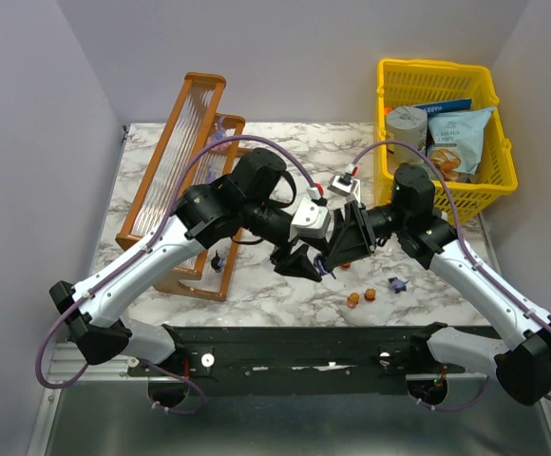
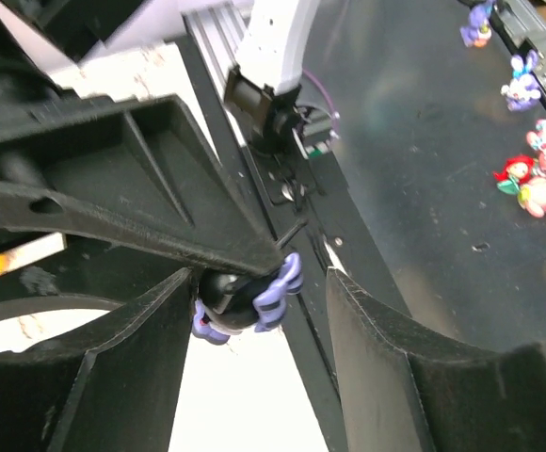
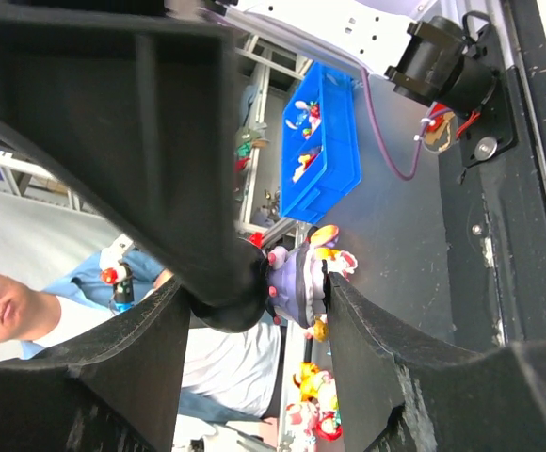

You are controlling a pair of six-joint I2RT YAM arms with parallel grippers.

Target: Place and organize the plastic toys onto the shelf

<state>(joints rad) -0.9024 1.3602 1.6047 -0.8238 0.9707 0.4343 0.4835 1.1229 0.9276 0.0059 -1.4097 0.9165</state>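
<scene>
My two grippers meet above the middle of the table. The right gripper [image 1: 337,249] [image 3: 254,287] is shut on a purple and black toy [image 3: 303,281], which presses against its right finger [image 3: 395,367]. The left gripper [image 1: 299,261] [image 2: 262,311] stands open around the same toy [image 2: 254,297]. The figurine touches its left finger [image 2: 132,377], and a gap separates it from the right finger [image 2: 405,377]. The wooden shelf [image 1: 176,180] stands at the left, with a dark toy [image 1: 220,261] at its near end. Two orange toys [image 1: 353,300] [image 1: 370,294] and a purple one [image 1: 397,283] lie on the marble.
A yellow basket [image 1: 499,152] at the back right holds a bottle and snack packets. A small orange toy [image 1: 345,266] lies under the grippers. The black base rail [image 1: 294,347] runs along the near edge. More figurines [image 2: 537,179] lie on a dark surface off the table.
</scene>
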